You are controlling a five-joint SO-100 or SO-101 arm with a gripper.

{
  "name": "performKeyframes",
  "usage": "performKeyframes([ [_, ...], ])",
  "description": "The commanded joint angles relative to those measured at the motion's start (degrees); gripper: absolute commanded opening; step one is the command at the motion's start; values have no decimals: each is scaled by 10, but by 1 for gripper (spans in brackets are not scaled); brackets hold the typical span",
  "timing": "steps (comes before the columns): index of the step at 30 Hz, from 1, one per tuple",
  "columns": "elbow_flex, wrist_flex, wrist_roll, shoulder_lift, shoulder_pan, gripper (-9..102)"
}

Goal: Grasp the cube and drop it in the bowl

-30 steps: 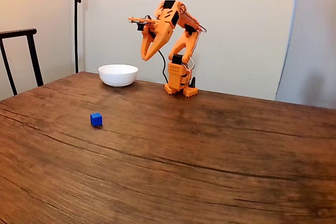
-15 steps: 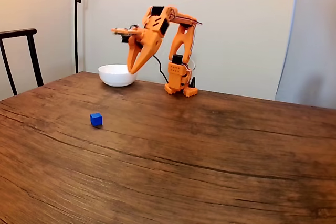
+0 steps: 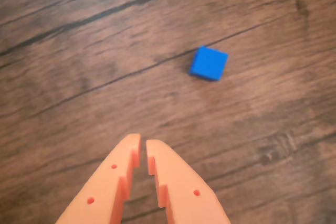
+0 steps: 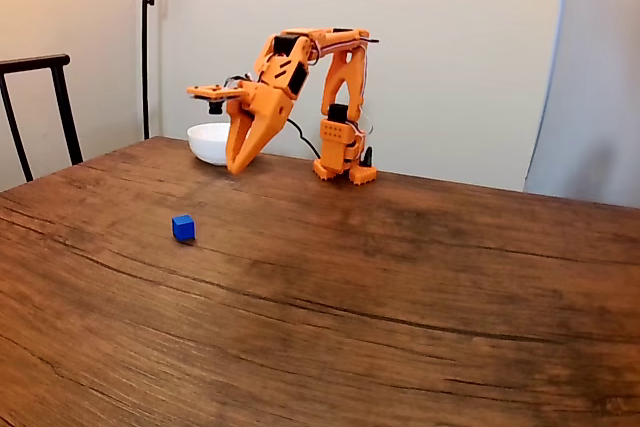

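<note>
The orange arm point(image 4: 335, 97) stands at the far side of the dark wooden surface point(image 4: 400, 287), its base close to the pale wall, and it reaches out to the left in the fixed view. Its fingers point(image 4: 234, 169) point down, hanging above the wood just in front of the white bowl point(image 4: 207, 140), and they partly cover the bowl's right side from this angle. The two fingers sit nearly together with only a thin slit between them (the wrist view shows this best), and nothing is held between the fingers point(image 3: 143, 145) there.

The small blue cube point(image 4: 183, 228) lies on the surface by itself, well apart from the bowl and nearer to the camera, to the left of and below the fingertips in the fixed view. In the wrist view the cube point(image 3: 209, 63) sits flat on the wood grain, up and to the right of the orange tips, with bare wood between them. It touches nothing but the surface.

At the left edge of the fixed view a dark chair back point(image 4: 40, 107) stands beside the surface, and a thin black lamp pole point(image 4: 146, 42) runs up the wall behind the bowl.
</note>
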Motion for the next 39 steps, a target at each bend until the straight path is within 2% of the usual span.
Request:
performKeyframes([
  [1, -26, -34, -4, -8, -4, 0],
  [12, -27, -104, -40, -83, -4, 16],
  [19, -27, -171, -47, -120, -1, 35],
  [25, -46, -177, -73, -164, -4, 46],
  [32, -141, -177, 6, -244, -4, 49],
  [39, -172, -177, 10, -307, -2, 48],
])
